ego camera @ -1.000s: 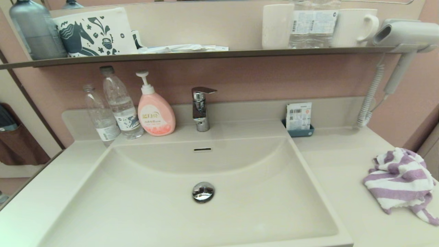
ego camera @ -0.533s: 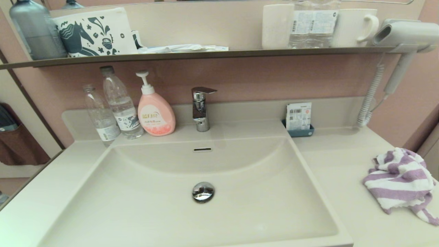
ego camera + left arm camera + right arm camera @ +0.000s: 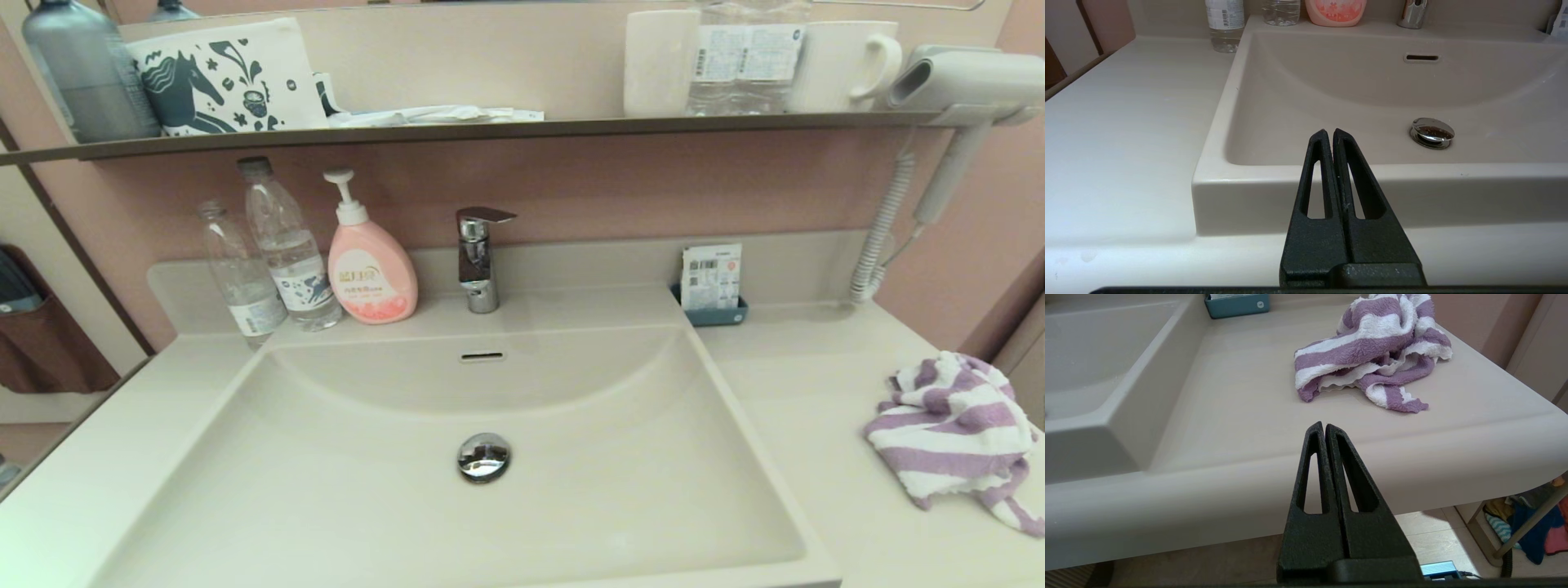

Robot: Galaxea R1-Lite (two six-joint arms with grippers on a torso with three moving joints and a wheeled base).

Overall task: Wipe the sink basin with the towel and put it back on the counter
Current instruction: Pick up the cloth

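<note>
The purple and white striped towel (image 3: 951, 433) (image 3: 1372, 359) lies crumpled on the counter (image 3: 800, 408) to the right of the sink basin (image 3: 367, 490). The basin holds nothing but its chrome drain plug (image 3: 483, 456) and the overflow slot (image 3: 482, 356). Neither arm shows in the head view. My right gripper (image 3: 1324, 425) is shut and empty, in front of the counter's front edge, short of the towel. My left gripper (image 3: 1329, 132) is shut and empty, in front of the basin's near left corner (image 3: 1216, 163).
Two clear bottles (image 3: 277, 253) and a pink soap dispenser (image 3: 369, 269) stand behind the basin on the left, beside the chrome tap (image 3: 480, 257). A small blue tray with a packet (image 3: 712, 282) sits at the back right. A hair dryer (image 3: 955, 90) hangs by the wall shelf (image 3: 490, 131).
</note>
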